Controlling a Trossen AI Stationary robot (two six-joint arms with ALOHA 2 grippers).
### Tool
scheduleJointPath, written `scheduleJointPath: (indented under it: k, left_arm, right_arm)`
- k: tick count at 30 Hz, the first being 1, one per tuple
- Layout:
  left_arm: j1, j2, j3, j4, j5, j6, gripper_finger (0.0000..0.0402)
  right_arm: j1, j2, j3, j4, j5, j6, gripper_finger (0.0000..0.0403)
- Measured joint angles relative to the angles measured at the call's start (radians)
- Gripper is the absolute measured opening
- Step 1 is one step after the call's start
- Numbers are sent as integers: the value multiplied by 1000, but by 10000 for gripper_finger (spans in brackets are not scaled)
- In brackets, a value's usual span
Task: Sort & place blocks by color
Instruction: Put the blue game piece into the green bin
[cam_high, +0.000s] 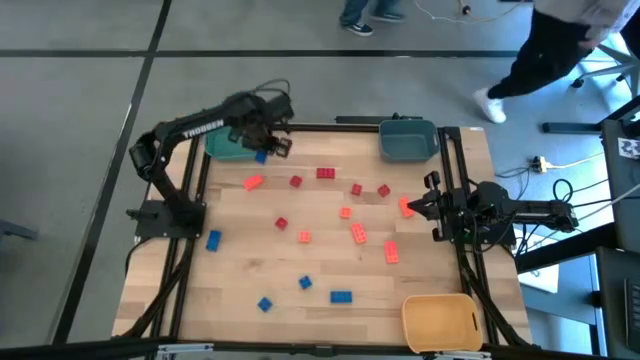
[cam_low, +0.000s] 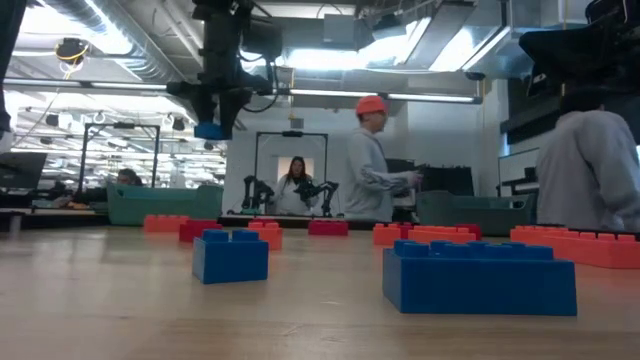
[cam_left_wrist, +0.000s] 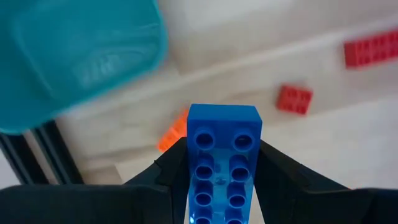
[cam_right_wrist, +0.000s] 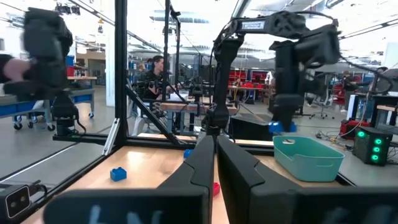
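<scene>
Blue brick (cam_left_wrist: 222, 163): studded, two studs wide, clamped betw. left gripper (cam_high: 268, 148) fingers, held above table beside teal bin (cam_high: 228, 146). Loose blocks on table (cam_high: 240, 275), high view: 4 blue, approx. 11 red/orange. Bins: 3 — teal, grey-blue bin (cam_high: 408, 139), yellow bin (cam_high: 440, 320); the latter two seen empty, teal's contents hidden by arm. Right gripper (cam_high: 418, 205): at right edge, fingers together.

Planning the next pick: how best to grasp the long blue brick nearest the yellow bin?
Come from straight above; pinch the long blue brick across its narrow width, on its long flat sides. It lies flat, studs up, nothing touching.
</scene>
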Motion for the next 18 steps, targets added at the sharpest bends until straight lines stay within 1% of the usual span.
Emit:
scheduleJointPath:
  k: [4, 9, 13, 18]
  left_arm:
    - [96, 0, 46, 0, -19, 52, 131]
    - [223, -1, 92, 2, -48, 80, 131]
    - [308, -2, 92, 8, -53, 104, 131]
    - [360, -1, 39, 44, -54, 118, 131]
  right_arm:
    - [0, 0, 0, 0, 0, 1, 23]
    - [0, 0, 0, 0, 0, 1, 23]
    - [0, 0, 0, -1, 0, 1, 23]
    - [0, 0, 0, -1, 0, 1, 23]
